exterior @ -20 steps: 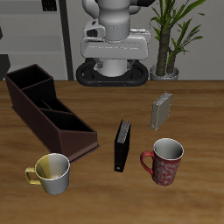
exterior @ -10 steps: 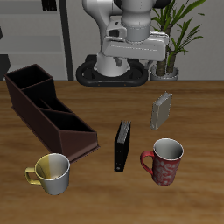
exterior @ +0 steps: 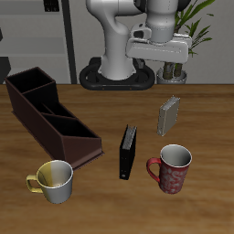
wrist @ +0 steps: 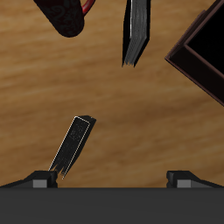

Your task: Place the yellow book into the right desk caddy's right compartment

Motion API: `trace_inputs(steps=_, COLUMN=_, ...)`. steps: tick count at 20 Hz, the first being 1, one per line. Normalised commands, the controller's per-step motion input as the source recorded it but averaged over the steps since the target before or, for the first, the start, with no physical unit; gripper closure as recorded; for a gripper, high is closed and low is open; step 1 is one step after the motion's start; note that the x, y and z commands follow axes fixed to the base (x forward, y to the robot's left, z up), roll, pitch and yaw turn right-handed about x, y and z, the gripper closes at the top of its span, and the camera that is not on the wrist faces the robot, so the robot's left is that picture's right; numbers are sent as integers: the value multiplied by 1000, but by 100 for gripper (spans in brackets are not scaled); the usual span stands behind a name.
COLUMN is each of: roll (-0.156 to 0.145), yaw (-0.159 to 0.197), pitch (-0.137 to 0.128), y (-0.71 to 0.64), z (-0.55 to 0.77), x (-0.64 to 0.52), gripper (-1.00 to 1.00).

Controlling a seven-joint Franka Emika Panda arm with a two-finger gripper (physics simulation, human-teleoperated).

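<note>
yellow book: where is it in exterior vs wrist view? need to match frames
Exterior view: the yellow book stands upright near the table's back, behind the red mug.
Wrist view: the yellow book shows edge-on, close to the gripper.
Shared landmark: the black book, between yellow book and caddy.

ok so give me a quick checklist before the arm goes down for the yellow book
1. Target located: the small thin grey-tan yellow book stands upright on its edge near the table's back: ok.
2. Not confused with the thin black book, which stands apart, nearer the front edge: ok.
3. End effector high above the table, holding nothing: ok.
4. Finger opening: only the fingertips show in the wrist view, set wide apart: ok.
5. Long dark brown right desk caddy open-topped; whether its compartments are empty: cannot tell.
6. Red patterned mug sits in front of the yellow book, not touching: ok.
</note>
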Motion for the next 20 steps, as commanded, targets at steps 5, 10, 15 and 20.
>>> trace_inputs(steps=5, roll=84, yaw=-11, pitch=7, y=351, z=-235, x=-155, gripper=-100)
trace_inputs(steps=10, roll=33, yaw=-13, pitch=-24, y=203, z=-170, x=-58, gripper=-100)
trace_inputs(steps=15, roll=12, yaw=-2, pitch=-37, y=86, z=-76, x=60, gripper=-100)
trace_inputs(steps=20, roll=25, yaw=-11, pitch=1, y=61, z=-122, x=109, gripper=-100)
